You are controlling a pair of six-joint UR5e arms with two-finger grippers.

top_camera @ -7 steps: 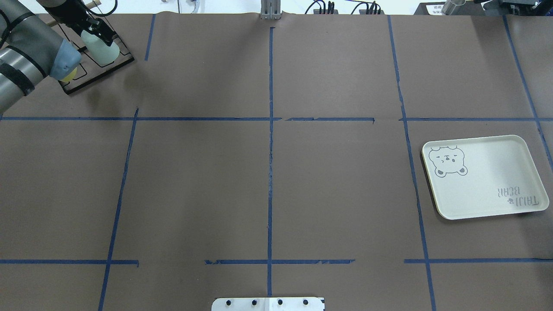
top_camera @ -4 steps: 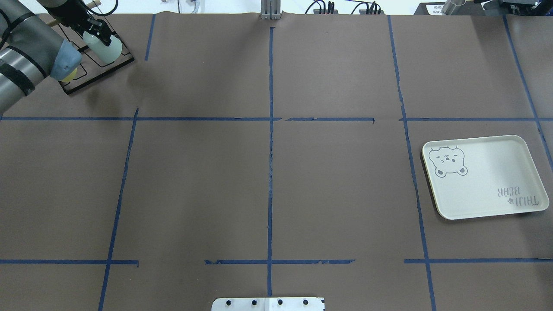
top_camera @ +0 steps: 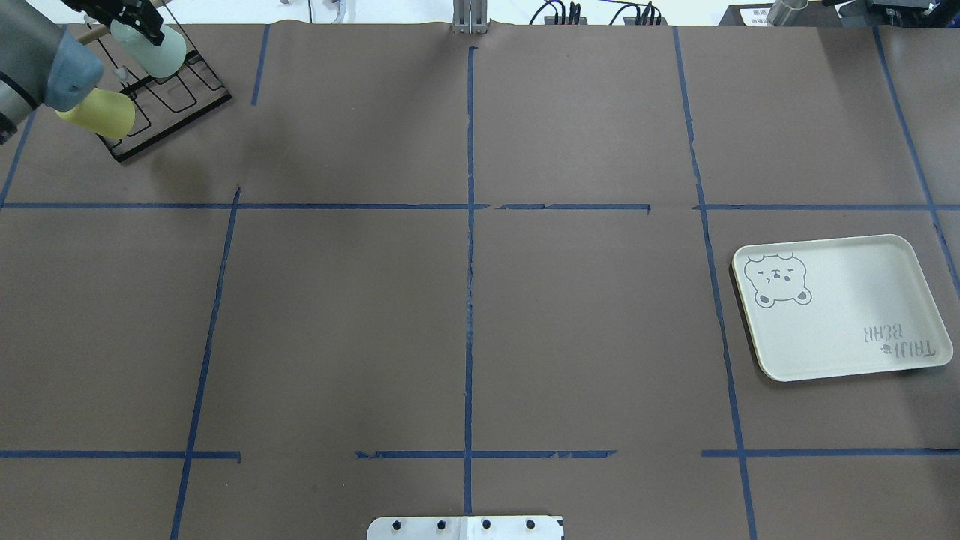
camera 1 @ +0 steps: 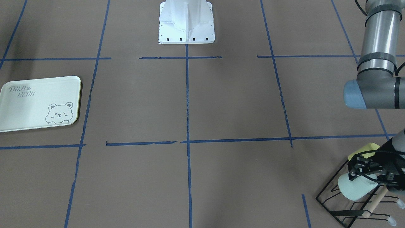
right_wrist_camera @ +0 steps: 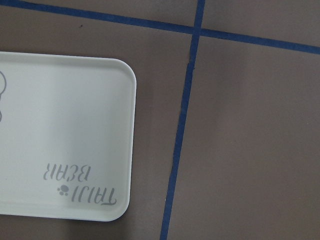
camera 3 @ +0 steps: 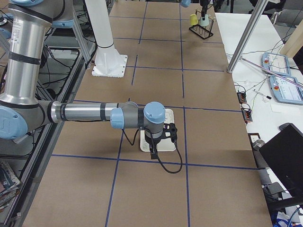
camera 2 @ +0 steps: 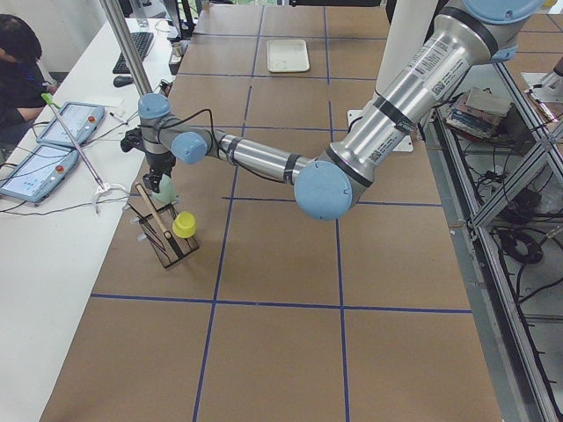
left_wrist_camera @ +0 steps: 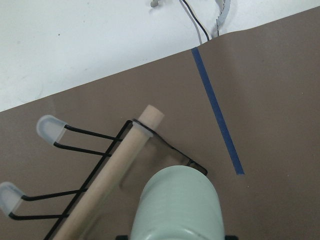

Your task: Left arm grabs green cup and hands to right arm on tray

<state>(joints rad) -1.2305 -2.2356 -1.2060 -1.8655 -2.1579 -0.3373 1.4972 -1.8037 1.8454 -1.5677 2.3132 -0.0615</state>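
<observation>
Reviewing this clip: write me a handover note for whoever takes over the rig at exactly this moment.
Left gripper: shut on the green cup, holding it tilted over the rack at the table's far left corner. A yellow cup sits on the rack beside it.
Right gripper: hangs by the tray; I cannot tell whether it is open or shut.
Done: green cup grabbed.
Left: carry the cup across the table, hand it to the right gripper, and set it on the tray.
</observation>
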